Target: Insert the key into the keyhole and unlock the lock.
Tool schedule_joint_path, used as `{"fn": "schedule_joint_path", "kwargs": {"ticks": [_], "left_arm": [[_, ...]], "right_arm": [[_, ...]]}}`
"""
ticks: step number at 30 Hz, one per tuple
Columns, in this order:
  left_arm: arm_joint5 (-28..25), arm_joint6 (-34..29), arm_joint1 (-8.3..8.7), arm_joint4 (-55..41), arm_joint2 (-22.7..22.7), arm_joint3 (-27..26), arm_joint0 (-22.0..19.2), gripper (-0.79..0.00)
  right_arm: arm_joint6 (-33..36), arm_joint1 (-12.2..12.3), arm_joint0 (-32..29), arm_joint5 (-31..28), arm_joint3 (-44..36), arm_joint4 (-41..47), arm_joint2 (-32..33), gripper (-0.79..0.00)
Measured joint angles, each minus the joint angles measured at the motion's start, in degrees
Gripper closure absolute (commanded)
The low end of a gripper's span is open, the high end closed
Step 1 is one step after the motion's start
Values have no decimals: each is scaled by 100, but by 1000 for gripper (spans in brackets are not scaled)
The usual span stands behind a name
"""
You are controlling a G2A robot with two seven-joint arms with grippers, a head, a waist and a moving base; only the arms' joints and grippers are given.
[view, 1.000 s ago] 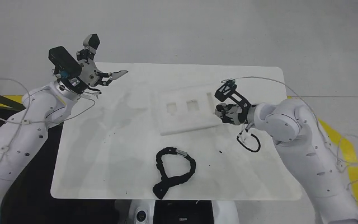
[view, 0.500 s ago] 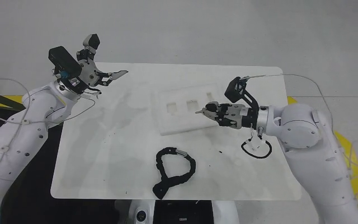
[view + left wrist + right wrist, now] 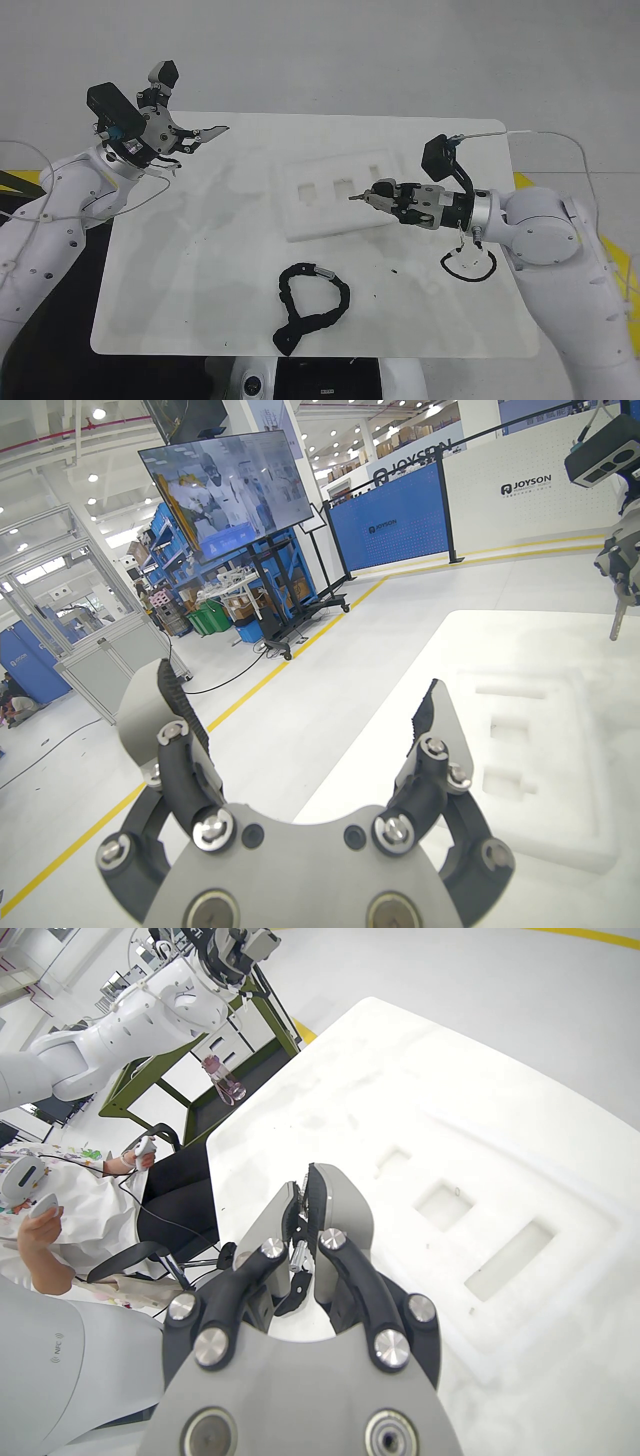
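Note:
A black chain lock (image 3: 311,303) with a silver lock body (image 3: 320,271) lies on the white table near its front edge. My right gripper (image 3: 376,195) is over the right part of the white foam tray (image 3: 310,215), shut on the key (image 3: 357,198), whose blade points left. In the right wrist view the fingers (image 3: 320,1198) are pressed together on the key (image 3: 298,1259). My left gripper (image 3: 196,135) stands open and holds nothing over the table's far left corner; its jaws (image 3: 300,695) are wide apart. The key blade (image 3: 616,623) shows far off.
The foam tray (image 3: 505,1278) has three rectangular pockets. A black cable loop (image 3: 466,262) hangs under the right forearm. Bare table (image 3: 200,260) stretches between the tray, the lock and the left edge.
The right wrist has turned and drawn back to the right, so the key now points left over the tray. The cable loop swung right. The left arm has not moved.

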Motion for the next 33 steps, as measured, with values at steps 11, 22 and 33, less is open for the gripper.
{"fn": "schedule_joint_path", "kwargs": {"ticks": [11,22,33], "left_arm": [[-1318,-622,41,55,-106,-934,348,-785],[-2643,-1569,-12,176,104,-1499,775,-785],[-3273,-2412,-297,840,565,-1435,480,-785]], "right_arm": [[1,0,0,1,-1,1,-1,0],[1,0,0,1,-1,1,0,0],[1,0,0,1,-1,1,0,0]]}}
